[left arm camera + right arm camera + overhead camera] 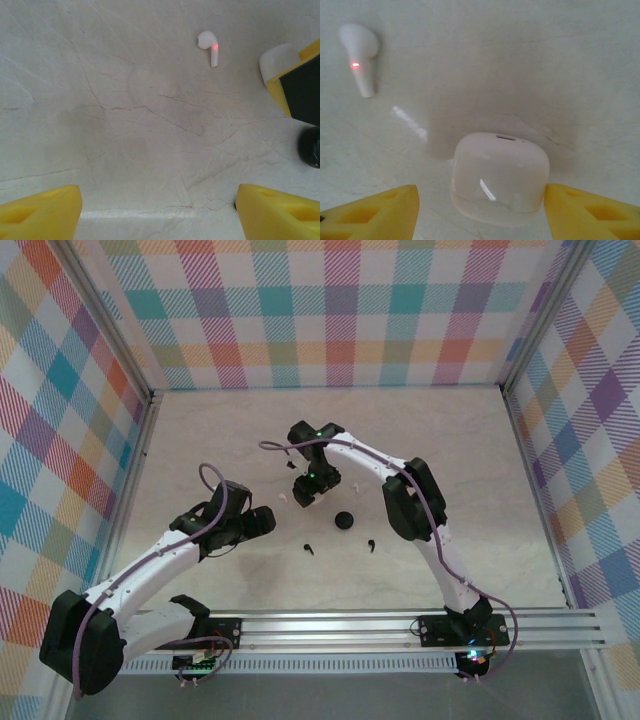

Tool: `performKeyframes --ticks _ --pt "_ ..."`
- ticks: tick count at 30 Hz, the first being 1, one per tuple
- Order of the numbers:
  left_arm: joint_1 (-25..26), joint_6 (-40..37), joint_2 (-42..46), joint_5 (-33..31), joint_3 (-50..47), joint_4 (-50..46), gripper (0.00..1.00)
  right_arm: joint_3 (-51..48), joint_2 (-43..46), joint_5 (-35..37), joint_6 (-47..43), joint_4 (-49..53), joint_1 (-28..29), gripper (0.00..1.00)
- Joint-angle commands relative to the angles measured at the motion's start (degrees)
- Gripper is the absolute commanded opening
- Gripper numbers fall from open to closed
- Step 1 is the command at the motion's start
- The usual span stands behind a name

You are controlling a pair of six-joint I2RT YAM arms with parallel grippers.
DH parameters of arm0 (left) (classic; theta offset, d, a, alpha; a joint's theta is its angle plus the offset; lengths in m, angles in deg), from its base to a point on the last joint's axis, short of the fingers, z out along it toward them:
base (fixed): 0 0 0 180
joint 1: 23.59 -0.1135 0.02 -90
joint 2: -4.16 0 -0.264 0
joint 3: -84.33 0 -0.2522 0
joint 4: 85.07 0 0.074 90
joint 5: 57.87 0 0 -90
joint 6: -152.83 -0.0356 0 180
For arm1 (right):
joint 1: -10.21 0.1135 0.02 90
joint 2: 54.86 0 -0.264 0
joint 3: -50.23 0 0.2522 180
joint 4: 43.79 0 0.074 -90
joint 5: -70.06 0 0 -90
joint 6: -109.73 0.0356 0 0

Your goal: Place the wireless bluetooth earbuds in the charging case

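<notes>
Yellow plastic fingertips (40, 212): closest to lens in left wrist view, one at each bottom corner
left gripper (160, 215): jaws wide apart, only bare tabletop between them, aimed toward table middle
pale marble-look table (480, 470): cream, thin dark veins, everything lies on it
pastel checkered wall panels (330, 310): fence table on back and both sides
white-and-black left arm (150, 570): reaches from near-left base toward table middle, purple cable along it
black-and-white right arm (420, 510): bends up from near-right base, then back to table middle
right gripper (480, 215): yellow-tipped jaws apart, straddling white case; clear gap at one pad, other pad very close, contact cannot tell
glossy white rounded charging case (500, 175): flat on table between right gripper's pads, small slot on far face, lid state cannot tell
round black puck-shaped case (344, 520): on table just near-side of right gripper, apart from it
white stemmed earbud (360, 55): red light glowing on stem, lies on table outside white case, between the two grippers
first black stemmed earbud (309, 549): loose on table, near-left of black case
second black stemmed earbud (371, 544): loose on table, near-right of black case
small white speck (352, 483): on table just right of right gripper, too small to identify
</notes>
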Motion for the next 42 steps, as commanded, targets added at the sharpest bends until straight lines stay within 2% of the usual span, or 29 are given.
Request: performKeyframes --ticks 1,4,6,11,22,31,37,42 --pt "0.71 -1.87 -0.5 -1.1 0.27 -1.15 0.81 -0.33 1.97 -7.51 0.89 -0.35 0.23 0.67" --pt "0.71 -2.85 -0.68 -1.53 0.44 -1.23 0.81 -1.81 3.18 -7.83 1.57 -2.66 0.34 0.68" --pt "0.71 -3.6 -0.76 -1.69 0.69 -1.32 0.81 -2.26 3.53 -5.47 1.71 -3.38 0.25 0.73" --pt "0.71 -4.9 -2.02 -2.36 1.87 -1.49 0.82 -3.28 4.47 -0.59 2.62 -3.97 0.26 0.76" --pt "0.31 -4.48 -7.01 -0.69 4.22 -0.57 0.84 -6.04 3.7 0.38 1.24 -6.49 1.2 0.71" --pt "-6.71 -1.41 -5.38 11.68 4.02 1.23 0.83 -8.87 2.98 2.02 -1.84 -9.79 1.93 0.61" --pt "-9.9 -1.14 -4.92 17.6 5.09 0.81 0.83 -10.92 2.19 3.69 -5.11 -11.33 1.93 0.6" --pt "-11.6 -0.66 -5.16 20.62 5.72 0.88 0.82 -13.48 3.5 4.97 -6.77 -13.23 1.93 0.46"
